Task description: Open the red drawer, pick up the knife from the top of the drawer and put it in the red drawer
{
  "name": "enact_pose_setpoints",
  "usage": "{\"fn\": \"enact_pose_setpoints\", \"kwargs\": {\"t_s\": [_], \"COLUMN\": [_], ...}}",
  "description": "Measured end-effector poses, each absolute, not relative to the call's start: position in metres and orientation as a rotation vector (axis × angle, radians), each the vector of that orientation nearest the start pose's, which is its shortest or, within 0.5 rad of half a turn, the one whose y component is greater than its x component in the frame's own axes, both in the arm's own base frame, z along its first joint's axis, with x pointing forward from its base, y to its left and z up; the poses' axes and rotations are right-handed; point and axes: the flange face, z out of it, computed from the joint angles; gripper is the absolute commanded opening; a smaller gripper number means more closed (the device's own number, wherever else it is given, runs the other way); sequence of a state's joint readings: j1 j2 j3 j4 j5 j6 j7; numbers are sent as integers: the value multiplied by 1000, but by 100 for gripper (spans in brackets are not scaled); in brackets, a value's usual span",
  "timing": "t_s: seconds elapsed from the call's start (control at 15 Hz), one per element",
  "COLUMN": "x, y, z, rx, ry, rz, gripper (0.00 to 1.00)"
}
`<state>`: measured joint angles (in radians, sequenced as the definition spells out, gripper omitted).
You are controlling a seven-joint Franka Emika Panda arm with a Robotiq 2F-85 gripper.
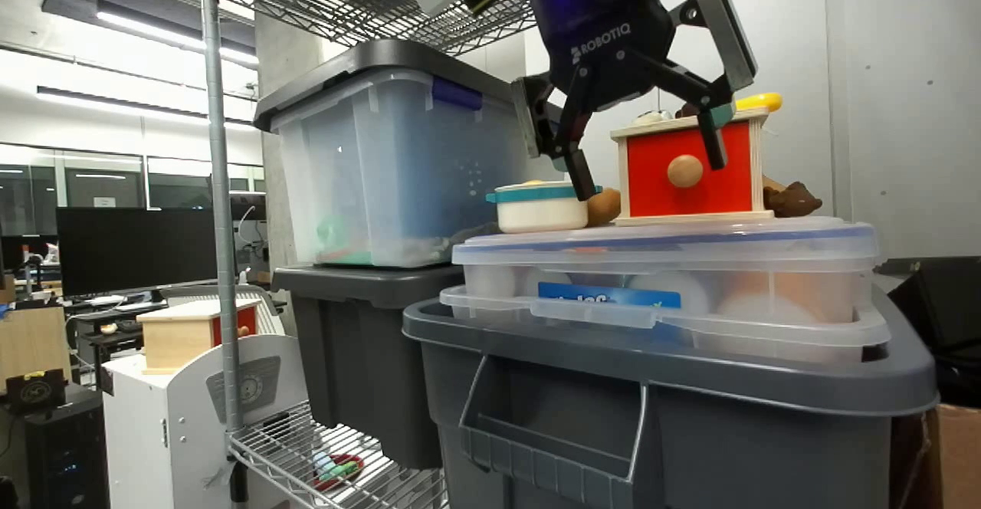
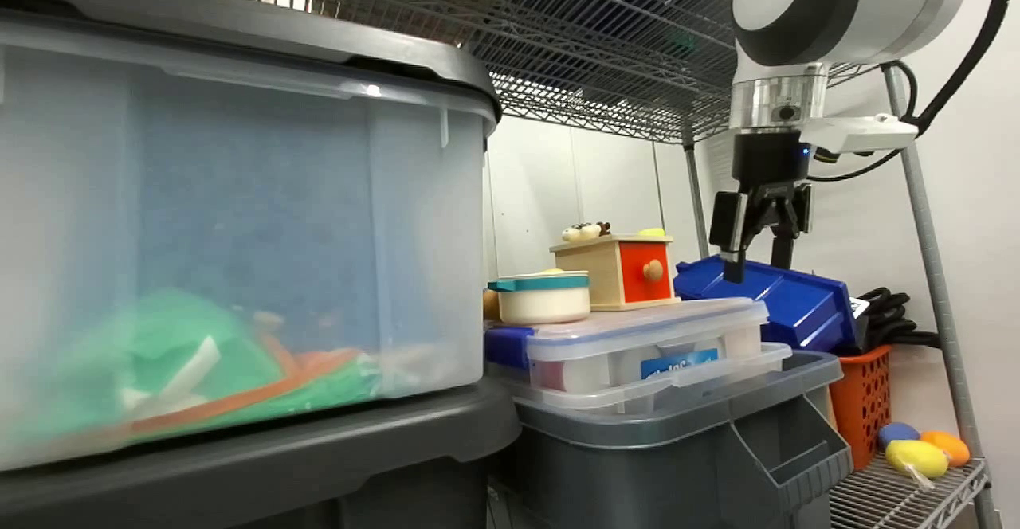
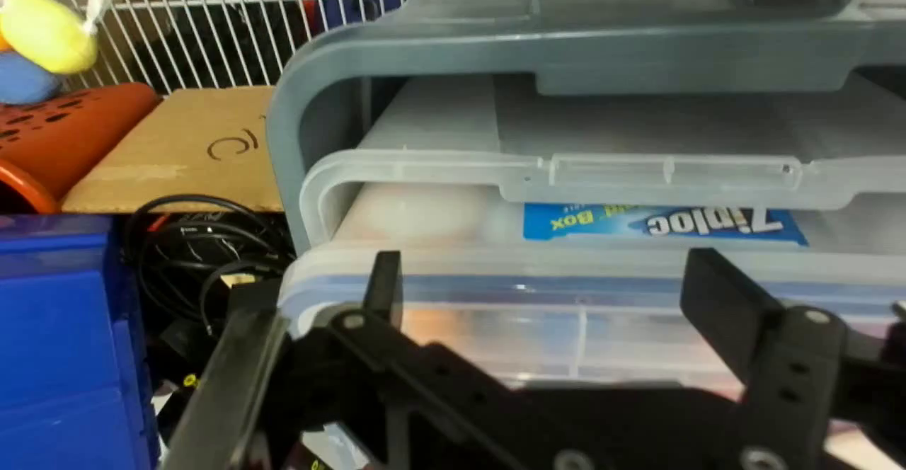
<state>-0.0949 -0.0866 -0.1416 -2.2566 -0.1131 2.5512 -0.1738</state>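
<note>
Tool (image 1: 653, 172) was spread wide, nothing held. The red drawer (image 1: 686, 200) was judged light but stiff, best gripped by its knob (image 1: 684, 171).

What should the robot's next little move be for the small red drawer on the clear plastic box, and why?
Probably ease the jaws toward the round, pale wooden knob on the small, rectangular red wooden drawer, ready to pull: the drawer looks shut, and the jaws hang open, empty and apart from the knob.
</note>
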Motion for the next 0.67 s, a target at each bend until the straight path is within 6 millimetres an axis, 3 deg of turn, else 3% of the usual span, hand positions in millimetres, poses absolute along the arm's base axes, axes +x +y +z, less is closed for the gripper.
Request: {"fn": "enact_pose_setpoints", "kwargs": {"t_s": [0.2,0.67], "x": [531,523], "y": [-121,-100], "z": [449,446], "rx": [-3193,-3089], "ry": [-69,-403], "rz": [-750,-1086], "gripper": [100,100]}}
